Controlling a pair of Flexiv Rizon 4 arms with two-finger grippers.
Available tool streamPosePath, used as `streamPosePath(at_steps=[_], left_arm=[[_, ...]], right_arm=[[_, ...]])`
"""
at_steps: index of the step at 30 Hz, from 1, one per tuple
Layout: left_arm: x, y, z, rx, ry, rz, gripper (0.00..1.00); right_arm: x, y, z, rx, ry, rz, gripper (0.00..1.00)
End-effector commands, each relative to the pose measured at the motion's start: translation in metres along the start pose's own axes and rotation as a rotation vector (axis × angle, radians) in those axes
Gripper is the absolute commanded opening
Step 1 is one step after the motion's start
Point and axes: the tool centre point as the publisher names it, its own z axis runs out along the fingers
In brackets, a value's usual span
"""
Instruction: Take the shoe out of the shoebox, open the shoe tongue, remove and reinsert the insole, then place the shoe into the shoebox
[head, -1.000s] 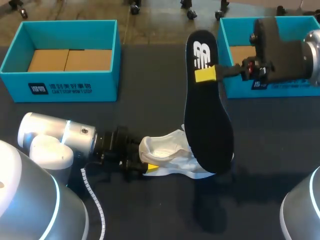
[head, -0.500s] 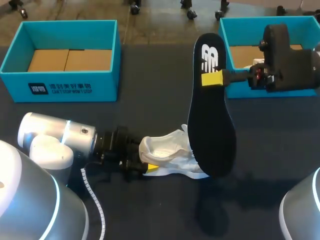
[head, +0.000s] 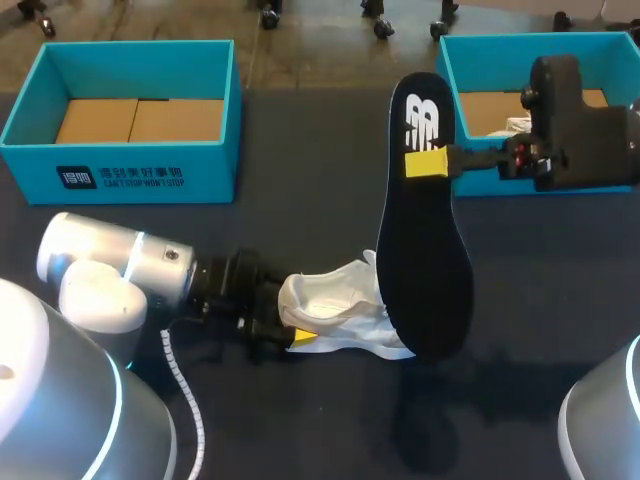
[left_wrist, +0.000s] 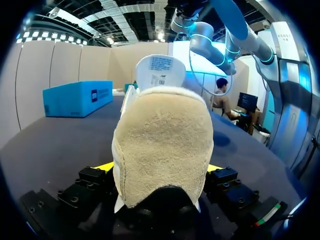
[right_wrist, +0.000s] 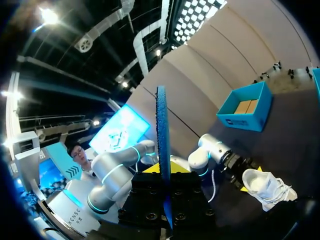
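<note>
Change over the last second: the insole (head: 425, 235) has shifted toward my right along with the right arm, which has drawn back toward the right shoebox (head: 470, 178). The insole's upper end now stands a little nearer that box. The shoe (head: 340, 312) has not moved. The left arm's body has turned slightly but its hold is unchanged.

Right gripper (head: 428, 163): fingers clamped on the insole near its logo end, one yellow tip showing on the face turned to the head camera. In the right wrist view the insole (right_wrist: 162, 145) stands edge-on between the fingers of the right gripper (right_wrist: 165, 172), a finger pressed to each face. It hangs steeply, lower end over the toe of the shoe. Whether that end touches the shoe cannot be told from above.

Left gripper (head: 292, 333): closed on the heel of the shoe, which lies on the dark table (head: 300, 230) with its toe pointing to my right. In the left wrist view the heel of the shoe (left_wrist: 162, 145) fills the space between the yellow tips of the left gripper (left_wrist: 160, 167), tongue standing up beyond it.

The left shoebox (head: 125, 170) stands well apart from the shoe, at the table's far left.
</note>
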Motion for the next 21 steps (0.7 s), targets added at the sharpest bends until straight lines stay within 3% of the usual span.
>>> streamPosePath(at_steps=[1, 15, 21], left_arm=[[0.001, -0.004, -0.009, -0.029, 0.021, 0.000, 1.00], [-0.001, -0.008, -0.044, -0.181, 0.057, -0.013, 1.00], [0.000, -0.008, -0.057, -0.304, 0.063, 0.022, 1.00]], right_arm=[[0.000, 0.000, 0.002, -0.001, -0.002, 0.001, 0.00], [0.000, 0.000, 0.002, -0.001, -0.002, 0.001, 0.00], [0.000, 0.000, 0.002, -0.001, -0.002, 0.001, 0.00]])
